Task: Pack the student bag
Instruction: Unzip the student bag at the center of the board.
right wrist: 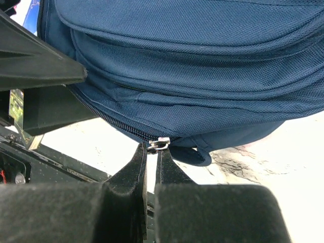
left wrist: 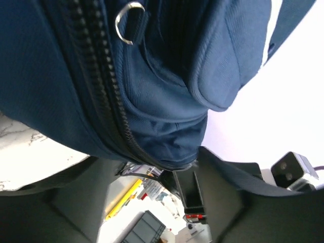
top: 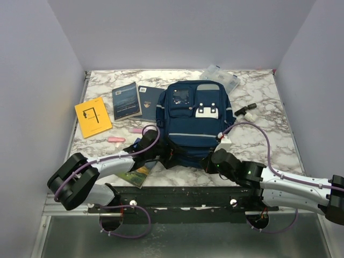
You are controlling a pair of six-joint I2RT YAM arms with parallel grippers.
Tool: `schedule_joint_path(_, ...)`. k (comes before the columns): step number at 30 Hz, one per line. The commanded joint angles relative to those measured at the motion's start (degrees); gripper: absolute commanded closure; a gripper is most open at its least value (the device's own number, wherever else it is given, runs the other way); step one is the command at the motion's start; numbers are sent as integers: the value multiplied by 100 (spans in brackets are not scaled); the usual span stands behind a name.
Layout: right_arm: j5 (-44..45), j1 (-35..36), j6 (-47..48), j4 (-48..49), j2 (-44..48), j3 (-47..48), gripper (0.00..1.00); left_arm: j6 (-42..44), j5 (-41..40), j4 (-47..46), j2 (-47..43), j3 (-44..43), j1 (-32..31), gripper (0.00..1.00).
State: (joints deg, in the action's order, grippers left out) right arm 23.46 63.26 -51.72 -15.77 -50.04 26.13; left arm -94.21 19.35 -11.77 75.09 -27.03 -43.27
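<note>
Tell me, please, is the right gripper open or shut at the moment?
Shut. The right gripper has its jaws pressed together on the zipper pull of the student bag.

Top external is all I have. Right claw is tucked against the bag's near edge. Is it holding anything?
Observer: Yes. The right wrist view shows the right claw shut, its tips pinching the small metal zipper pull at the lower seam of the student bag.
Operator: And the left claw? It's hidden at the bag's corner for me.
Observer: The left wrist view shows the left claw with its fingers spread wide and nothing between them. The bag's zipper track runs diagonally just above it.
</note>
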Motion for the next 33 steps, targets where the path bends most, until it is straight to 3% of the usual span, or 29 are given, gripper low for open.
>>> schedule_joint_path(1,-234,-2,178,355,-21,-34,99,-102,-363,-485,405,-334,-15,45)
schedule_joint_path(5,-310,1,186,126,-59,63,99,543,-153,-475,753,-554,87,80)
schedule_joint_path(7,-370,-5,93,-233,-22,182,99,1027,7,-463,759,-709,162,84)
schedule_joint_path(10,-491,-2,-341,-1215,37,416,99,1845,230,-122,591,-1067,287,99)
schedule_joint_path(14,-262,1,-945,-2375,223,506,99,3046,-130,1279,92,-1690,454,100)
schedule_joint_path(19,56,-6,-1002,-1510,683,141,99,4614,1265,2252,-3,-2524,1338,100)
schedule_joint_path(23,468,0,-681,-1380,416,279,100,5841,1133,3792,160,-3456,1590,100)
schedule_joint_path(29,811,1,-60,-1116,-17,393,99,5881,1472,3809,146,-3450,1722,100)
schedule_joint_path(33,422,-1,216,-646,74,307,99,5661,1727,3502,121,-3323,1724,100)
